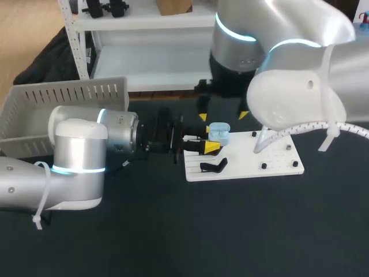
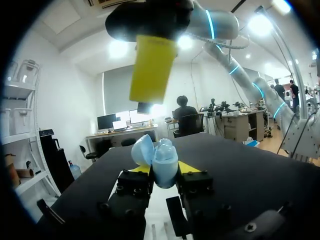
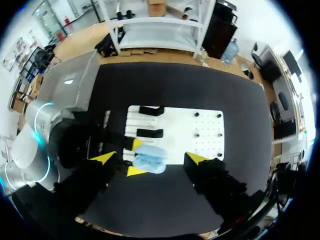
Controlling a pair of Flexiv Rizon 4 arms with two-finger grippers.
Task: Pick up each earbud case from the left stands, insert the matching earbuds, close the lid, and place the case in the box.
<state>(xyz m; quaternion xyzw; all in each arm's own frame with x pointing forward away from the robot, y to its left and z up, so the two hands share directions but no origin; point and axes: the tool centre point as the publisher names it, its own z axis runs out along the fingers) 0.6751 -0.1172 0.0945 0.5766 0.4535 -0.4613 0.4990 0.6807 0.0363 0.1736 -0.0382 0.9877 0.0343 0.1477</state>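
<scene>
Over the white board (image 1: 277, 164) on the worktop (image 1: 230, 231), my left jaws are clamped on the blue case (image 1: 219, 133) from both sides, its lid standing open. Just above it my right jaws hang spread wide, holding nothing. A black stand (image 1: 214, 166) sits on the board near the case. The box (image 1: 34, 109) stands well apart at my left.

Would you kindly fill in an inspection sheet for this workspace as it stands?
Surface: black table with a white board on it.
Job's things: light blue case, lid open, in the left gripper; black stand on the board; grey box at far left.
Clutter: nothing seen.
Grippers: left gripper shut on the case; right gripper open, above it.
Cables: white hose along the right arm.
Surroundings: white shelf behind the table; office with desks, monitors and people.
</scene>
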